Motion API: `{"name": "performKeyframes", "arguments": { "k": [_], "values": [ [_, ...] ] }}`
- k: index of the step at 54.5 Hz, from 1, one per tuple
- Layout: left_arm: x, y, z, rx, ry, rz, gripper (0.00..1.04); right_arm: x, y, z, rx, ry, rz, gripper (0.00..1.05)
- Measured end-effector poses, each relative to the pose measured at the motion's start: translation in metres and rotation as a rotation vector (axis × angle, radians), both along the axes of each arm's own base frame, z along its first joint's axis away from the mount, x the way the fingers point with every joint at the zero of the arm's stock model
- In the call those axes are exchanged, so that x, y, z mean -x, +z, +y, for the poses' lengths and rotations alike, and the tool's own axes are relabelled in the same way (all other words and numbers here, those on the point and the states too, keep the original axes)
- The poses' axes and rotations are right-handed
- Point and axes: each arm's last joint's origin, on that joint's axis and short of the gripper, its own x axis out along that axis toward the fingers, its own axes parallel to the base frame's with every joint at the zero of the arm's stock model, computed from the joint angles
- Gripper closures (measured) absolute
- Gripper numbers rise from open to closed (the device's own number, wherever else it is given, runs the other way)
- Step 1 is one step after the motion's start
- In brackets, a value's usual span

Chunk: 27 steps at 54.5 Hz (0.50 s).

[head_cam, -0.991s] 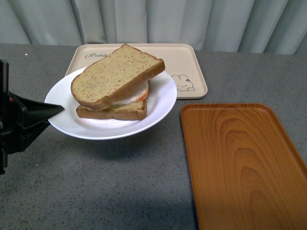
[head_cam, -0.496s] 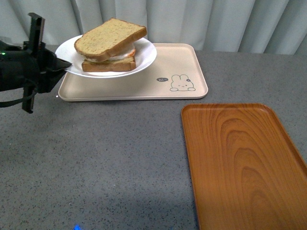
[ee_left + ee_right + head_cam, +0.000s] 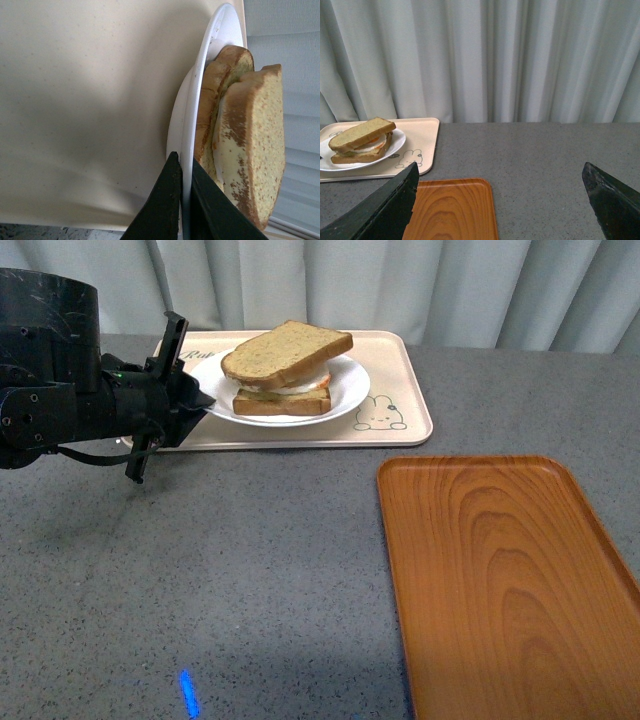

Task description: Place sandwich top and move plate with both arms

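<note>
The white plate sits over the beige rabbit-print tray, carrying a stacked sandwich. The sandwich top, a tan speckled slice, lies on the egg and the lower slice. My left gripper is shut on the plate's left rim; in the left wrist view the black fingers pinch the rim of the plate beside the sandwich top. My right gripper is open and empty, held above the table, far from the plate. The right arm is out of the front view.
An orange wood-grain tray lies at the front right, also in the right wrist view. The grey table runs across the front. A pale curtain hangs behind the table.
My left gripper carried the plate with the sandwich up and away from me, then right and down; it now sits low over the beige tray.
</note>
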Motion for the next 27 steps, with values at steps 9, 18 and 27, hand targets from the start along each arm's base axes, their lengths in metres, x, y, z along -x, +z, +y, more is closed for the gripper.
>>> {"name": "performKeyframes", "arguments": {
  "k": [9,18,27],
  "values": [
    [0.001,-0.001,0.004,-0.005,0.005,-0.001,0.95,0.0,0.0,0.0,0.0,0.0,0.0,0.09],
    [0.011,0.003,0.013,-0.018,0.017,-0.002,0.64,0.0,0.0,0.0,0.0,0.0,0.0,0.09],
    [0.03,0.032,0.025,-0.064,0.068,-0.026,0.34,0.0,0.0,0.0,0.0,0.0,0.0,0.09]
  ]
}}
